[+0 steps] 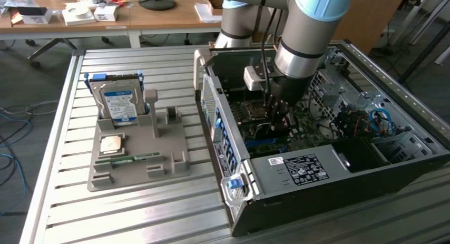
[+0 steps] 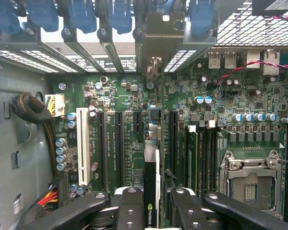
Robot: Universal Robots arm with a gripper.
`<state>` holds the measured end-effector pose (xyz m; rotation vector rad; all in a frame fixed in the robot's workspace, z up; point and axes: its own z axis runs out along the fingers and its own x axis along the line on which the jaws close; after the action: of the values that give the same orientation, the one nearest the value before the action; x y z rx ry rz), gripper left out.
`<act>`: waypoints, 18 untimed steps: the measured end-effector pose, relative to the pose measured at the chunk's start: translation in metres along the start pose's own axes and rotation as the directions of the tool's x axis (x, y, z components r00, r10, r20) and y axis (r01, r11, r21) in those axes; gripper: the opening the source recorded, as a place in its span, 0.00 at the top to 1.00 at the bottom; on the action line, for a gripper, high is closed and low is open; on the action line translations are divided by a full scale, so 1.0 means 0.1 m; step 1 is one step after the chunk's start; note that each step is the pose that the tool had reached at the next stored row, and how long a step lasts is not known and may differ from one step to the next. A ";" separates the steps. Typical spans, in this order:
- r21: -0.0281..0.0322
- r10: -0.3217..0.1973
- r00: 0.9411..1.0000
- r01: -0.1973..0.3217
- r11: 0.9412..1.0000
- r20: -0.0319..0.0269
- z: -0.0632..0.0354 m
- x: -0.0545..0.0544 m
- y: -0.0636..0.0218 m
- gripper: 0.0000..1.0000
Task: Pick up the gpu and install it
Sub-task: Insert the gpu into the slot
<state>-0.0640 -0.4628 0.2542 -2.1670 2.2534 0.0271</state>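
The gpu [image 2: 151,165] shows edge-on in the wrist view, a thin dark card with a green logo near the fingers [image 2: 129,203]. Its metal bracket [image 2: 153,43] reaches up to the case's rear slot openings. My gripper [image 2: 152,203] is shut on the card, holding it upright over the green motherboard [image 2: 221,105] between the long black expansion slots [image 2: 120,143]. Whether the card's edge touches a slot is hidden. In the exterior view my gripper [image 1: 274,104] is down inside the open computer case [image 1: 323,167].
Blue slot latches [image 2: 81,14] line the case's rear wall. A CPU socket [image 2: 249,179], a white slot [image 2: 81,148] and a sleeved cable bundle [image 2: 31,108] sit nearby. Beside the case, a grey holder [image 1: 168,165] carries a hard drive [image 1: 121,101], a chip [image 1: 113,144] and a memory stick [image 1: 130,159].
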 end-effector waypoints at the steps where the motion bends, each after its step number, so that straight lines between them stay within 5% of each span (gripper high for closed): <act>1: 0.000 -0.001 1.000 0.001 1.000 0.000 0.000 0.00 0.000 0.74; 18: 0.000 -0.013 1.000 0.013 1.000 0.001 0.004 0.00 0.012 0.74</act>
<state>-0.0651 -0.4627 0.2538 -2.1807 2.2393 0.0274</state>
